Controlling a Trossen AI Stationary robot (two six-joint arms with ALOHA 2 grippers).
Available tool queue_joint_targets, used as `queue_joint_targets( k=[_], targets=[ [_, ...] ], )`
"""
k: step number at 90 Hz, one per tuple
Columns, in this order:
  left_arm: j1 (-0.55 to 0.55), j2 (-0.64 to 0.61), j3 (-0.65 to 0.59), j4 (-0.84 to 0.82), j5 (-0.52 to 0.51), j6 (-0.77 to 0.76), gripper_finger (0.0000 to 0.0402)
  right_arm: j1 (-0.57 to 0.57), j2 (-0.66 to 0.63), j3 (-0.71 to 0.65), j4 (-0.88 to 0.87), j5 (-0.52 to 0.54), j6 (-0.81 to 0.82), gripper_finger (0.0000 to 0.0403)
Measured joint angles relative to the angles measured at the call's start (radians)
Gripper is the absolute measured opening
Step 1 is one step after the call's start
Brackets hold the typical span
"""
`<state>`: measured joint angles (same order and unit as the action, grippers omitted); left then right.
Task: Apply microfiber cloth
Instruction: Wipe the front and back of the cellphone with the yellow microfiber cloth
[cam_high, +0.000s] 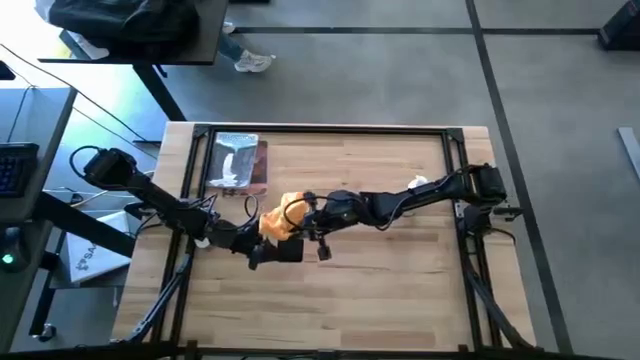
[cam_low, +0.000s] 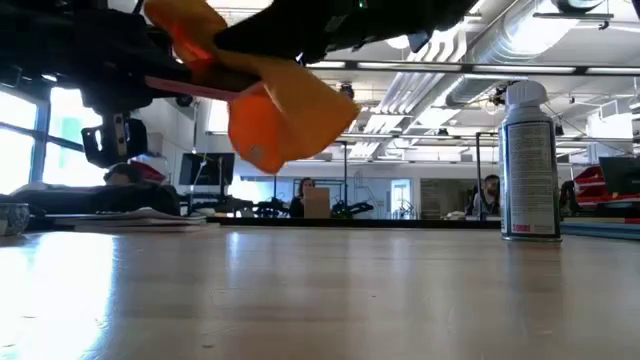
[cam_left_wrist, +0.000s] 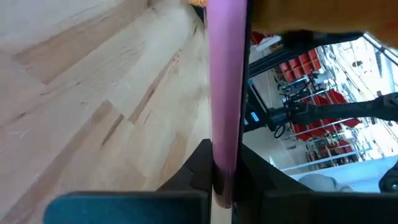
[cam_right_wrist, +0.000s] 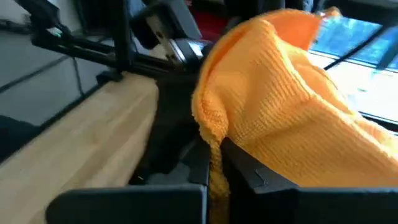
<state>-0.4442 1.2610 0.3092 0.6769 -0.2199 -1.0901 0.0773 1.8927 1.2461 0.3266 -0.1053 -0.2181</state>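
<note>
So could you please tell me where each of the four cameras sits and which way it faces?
High view: overhead, straight down; both arms meet at the microfiber cloth mid-table.
Low view: table height, looking level across at a spray can; arms enter from above.
Left wrist view: along the left end effector, shut on a pink-edged phone.
Right wrist view: along the right end effector, shut on the cloth.
High, low and right wrist views share the cloth.

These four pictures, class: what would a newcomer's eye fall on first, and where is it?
The bright orange microfiber cloth stands out first, held off the table near its middle by the right gripper. Against it, the left gripper clamps a thin pink-edged slab. A silvery packet lies at the table's far left.
</note>
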Motion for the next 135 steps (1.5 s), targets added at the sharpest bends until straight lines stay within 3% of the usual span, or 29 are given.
queue_joint_targets(
  k=[45,73,86,101,135],
  targets=[
    [-0.025,-0.003,0.003,0.004,0.014,0.005,0.0012,-0.146,-0.015,-0.002,-0.011,0.028,-0.084,0.0],
    [-0.023,-0.002,0.0,-0.018,-0.001,-0.08,0.0013,-0.174,-0.208,-0.002,-0.195,0.053,-0.182,0.0],
    [-0.013,-0.001,0.0,0.014,-0.03,-0.101,0.0013,-0.161,-0.263,0.001,-0.257,0.023,-0.128,0.0],
    [0.013,-0.001,0.0,0.042,-0.056,-0.101,0.0013,-0.1,-0.221,-0.001,-0.242,-0.046,-0.03,0.0],
    [0.053,0.001,-0.002,0.148,-0.075,0.031,0.0013,0.034,0.015,0.003,0.058,0.004,0.206,0.0]
  ],
)
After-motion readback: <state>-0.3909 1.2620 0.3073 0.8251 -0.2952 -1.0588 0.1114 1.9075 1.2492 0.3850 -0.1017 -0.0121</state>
